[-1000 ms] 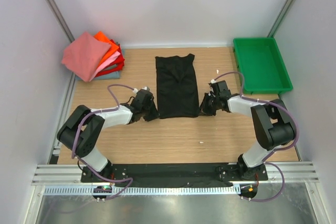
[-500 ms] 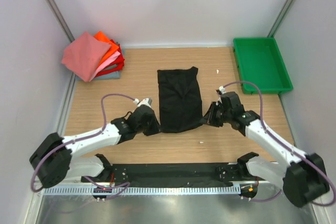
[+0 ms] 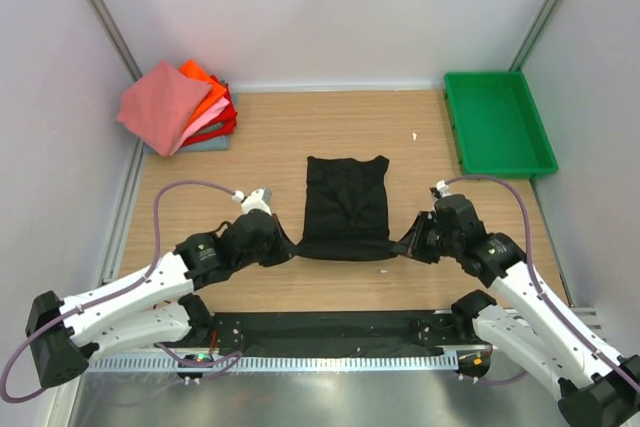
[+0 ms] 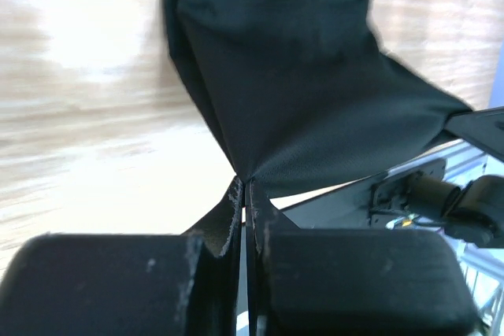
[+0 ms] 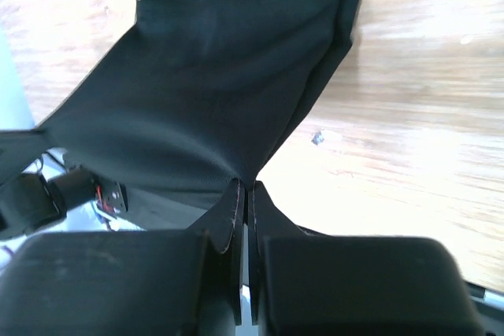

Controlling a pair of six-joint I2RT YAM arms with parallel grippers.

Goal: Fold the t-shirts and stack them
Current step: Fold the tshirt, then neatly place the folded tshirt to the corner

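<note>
The black t-shirt (image 3: 346,204) lies as a narrow folded strip in the middle of the table, its near edge stretched wide between both grippers. My left gripper (image 3: 285,247) is shut on its near left corner. My right gripper (image 3: 408,244) is shut on its near right corner. In the left wrist view the black cloth (image 4: 299,76) runs into the closed gripper (image 4: 246,186). In the right wrist view the cloth (image 5: 220,92) is pinched in the closed gripper (image 5: 246,188). The folded shirts (image 3: 180,105) in salmon-pink, orange, red and pale pink are stacked at the back left.
A green plastic tray (image 3: 498,125) stands at the back right. White walls and metal posts enclose the table. A small white scrap (image 3: 415,135) lies on the wood near the tray. The black base rail (image 3: 330,327) runs along the near edge.
Both grippers have pulled the black shirt toward the near edge, holding its near corners. The shirt's far edge has slid nearer and its near edge has spread wider.
</note>
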